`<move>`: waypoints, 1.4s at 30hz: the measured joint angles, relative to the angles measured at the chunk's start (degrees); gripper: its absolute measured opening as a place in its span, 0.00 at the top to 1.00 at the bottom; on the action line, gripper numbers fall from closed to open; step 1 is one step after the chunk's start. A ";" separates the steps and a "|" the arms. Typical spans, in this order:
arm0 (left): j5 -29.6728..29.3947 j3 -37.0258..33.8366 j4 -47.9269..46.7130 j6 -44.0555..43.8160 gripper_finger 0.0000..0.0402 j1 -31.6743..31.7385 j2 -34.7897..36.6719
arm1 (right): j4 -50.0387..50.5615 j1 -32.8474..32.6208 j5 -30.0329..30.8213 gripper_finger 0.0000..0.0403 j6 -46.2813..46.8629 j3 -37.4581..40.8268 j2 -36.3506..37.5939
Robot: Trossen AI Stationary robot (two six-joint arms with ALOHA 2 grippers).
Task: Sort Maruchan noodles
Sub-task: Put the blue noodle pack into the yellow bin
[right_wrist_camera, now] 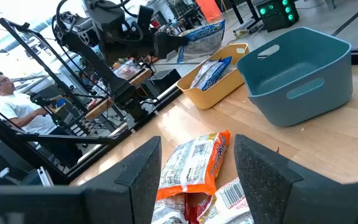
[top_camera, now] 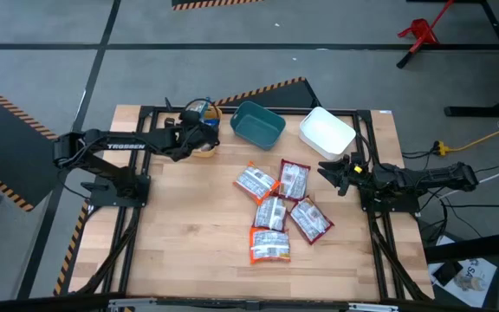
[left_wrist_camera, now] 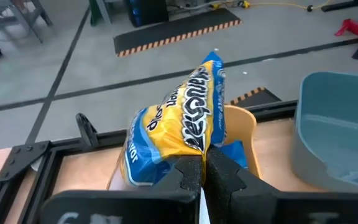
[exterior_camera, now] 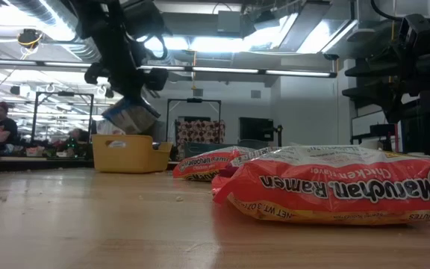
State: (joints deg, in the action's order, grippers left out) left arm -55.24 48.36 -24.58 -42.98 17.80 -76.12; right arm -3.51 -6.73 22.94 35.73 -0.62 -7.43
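Blue-and-yellow plastic is pinched between the closed fingers of the left tool (left_wrist_camera: 204,177): one Maruchan packet (left_wrist_camera: 179,124) is held by a corner, hanging over the yellow bin (top_camera: 204,147) directly beneath it, where another blue packet (right_wrist_camera: 211,71) already lies. Should the thin corner slip, or release come off-centre, the packet could catch the rim and fall outside; how squarely it hangs over the bin cannot be judged surely from the high view. Beside that tool stand the teal bin (top_camera: 258,124) and the white bin (top_camera: 327,132). Five orange and red packets (top_camera: 280,211) are left unsorted on the wooden surface (top_camera: 180,225), just ahead of the right tool (top_camera: 334,173), which is held open and empty.
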 joint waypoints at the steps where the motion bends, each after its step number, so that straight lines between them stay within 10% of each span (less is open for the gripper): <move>1: 0.67 -0.15 -0.04 0.04 1.00 0.11 -0.20 | -0.02 0.00 0.00 0.53 -0.01 0.00 0.01; 20: 21.53 -1.48 0.19 -8.39 0.98 -0.74 -10.04 | -0.02 0.00 -0.01 0.53 -0.01 0.00 0.00; 42: 35.89 -1.51 -0.15 -10.27 0.57 -0.72 -6.95 | 0.03 0.01 -1.05 0.53 -0.27 0.00 0.01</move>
State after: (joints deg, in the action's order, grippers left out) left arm -19.35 46.85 -24.73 -53.26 17.08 -83.07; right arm -3.49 -6.72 21.89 35.46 -0.62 -7.42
